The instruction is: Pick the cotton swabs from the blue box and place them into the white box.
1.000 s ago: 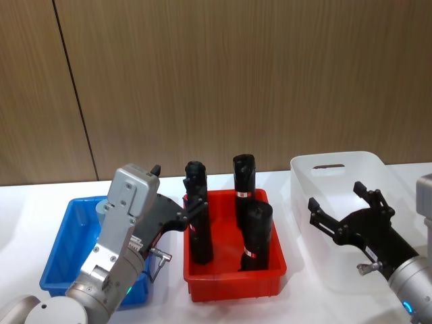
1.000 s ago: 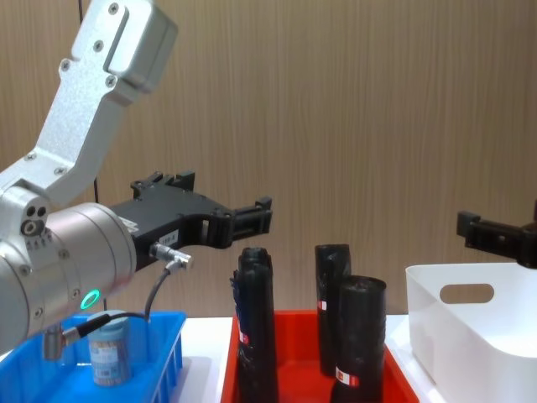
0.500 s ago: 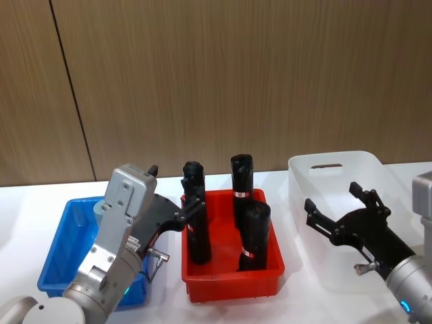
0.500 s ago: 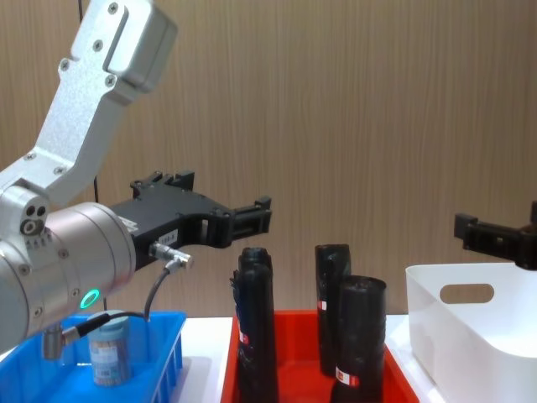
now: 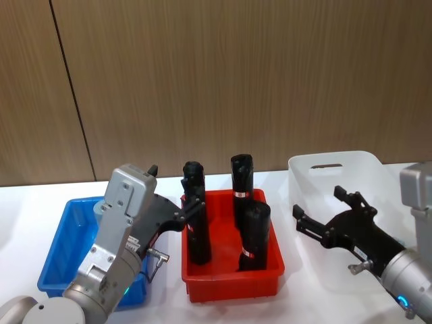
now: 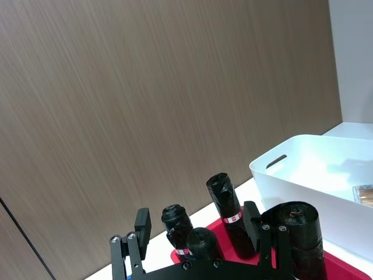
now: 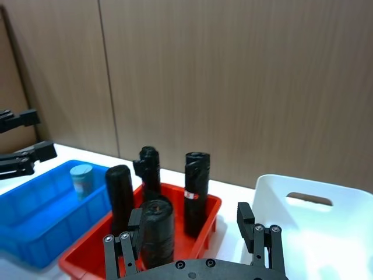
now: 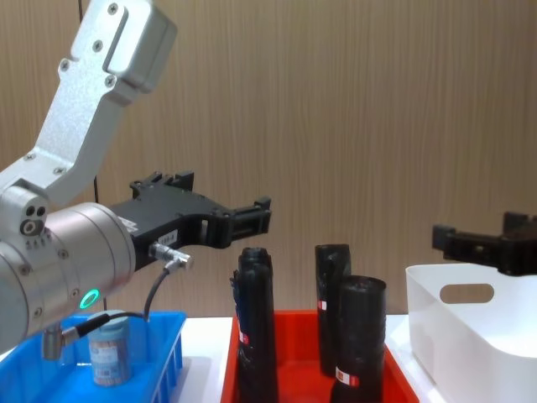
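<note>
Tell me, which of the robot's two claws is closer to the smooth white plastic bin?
The right. The right gripper hangs open above the smooth white plastic bin's near left side; the left gripper, open too, is across the red tray, above the bright blue slotted crate.

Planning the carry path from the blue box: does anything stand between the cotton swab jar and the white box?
Yes. The red tray with four upright black rolls sits between the blue box, holding the cotton swab jar, and the white box. The left claw hangs open beside the rolls.
</note>
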### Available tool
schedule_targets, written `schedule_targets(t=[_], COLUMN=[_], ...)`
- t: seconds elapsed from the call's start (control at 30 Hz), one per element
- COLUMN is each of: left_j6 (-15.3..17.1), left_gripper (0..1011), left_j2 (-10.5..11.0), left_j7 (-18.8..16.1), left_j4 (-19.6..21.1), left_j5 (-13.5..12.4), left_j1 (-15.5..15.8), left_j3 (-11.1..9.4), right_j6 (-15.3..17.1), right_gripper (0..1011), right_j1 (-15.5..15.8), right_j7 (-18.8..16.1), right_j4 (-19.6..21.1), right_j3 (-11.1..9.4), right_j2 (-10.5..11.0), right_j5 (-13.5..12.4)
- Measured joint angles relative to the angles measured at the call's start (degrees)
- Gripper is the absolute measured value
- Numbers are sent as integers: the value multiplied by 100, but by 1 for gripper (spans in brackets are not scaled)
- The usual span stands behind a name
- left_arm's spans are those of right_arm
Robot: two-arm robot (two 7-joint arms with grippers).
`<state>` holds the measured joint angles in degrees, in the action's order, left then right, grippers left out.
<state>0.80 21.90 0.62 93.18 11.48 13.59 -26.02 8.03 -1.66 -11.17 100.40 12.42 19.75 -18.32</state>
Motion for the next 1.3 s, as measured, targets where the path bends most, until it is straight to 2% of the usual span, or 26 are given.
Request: schedule_targets(t=[0.23,0.27,0.57,0.87,1.3], left_j6=[0,0,-1,-1,-1], left_gripper=[1004,1004,1004,1004,1004], left_j2=[0,0,0,0,0], left_j7=[0,0,0,0,0], left_j4=[-1,0,-1,-1,-1], left_j5=[0,0,0,0,0], left_j1=[0,0,0,0,0], left_j3=[0,0,0,0,0], right_j6=[314,411,704,817,748], right_gripper=[1002,1002,1002,1002,1002], right_j1=[-185,-263,-549,-870,-1326], right_j7=[-370,-507,-1019,-1447,-1725], right_j4=[-121,-182,-471,-935,-1700], right_j3=[-4,-3,54,162,288], right_j2=[-4,-12,-75,-206,-413], right_j5=[-69,-79,-67,116,405])
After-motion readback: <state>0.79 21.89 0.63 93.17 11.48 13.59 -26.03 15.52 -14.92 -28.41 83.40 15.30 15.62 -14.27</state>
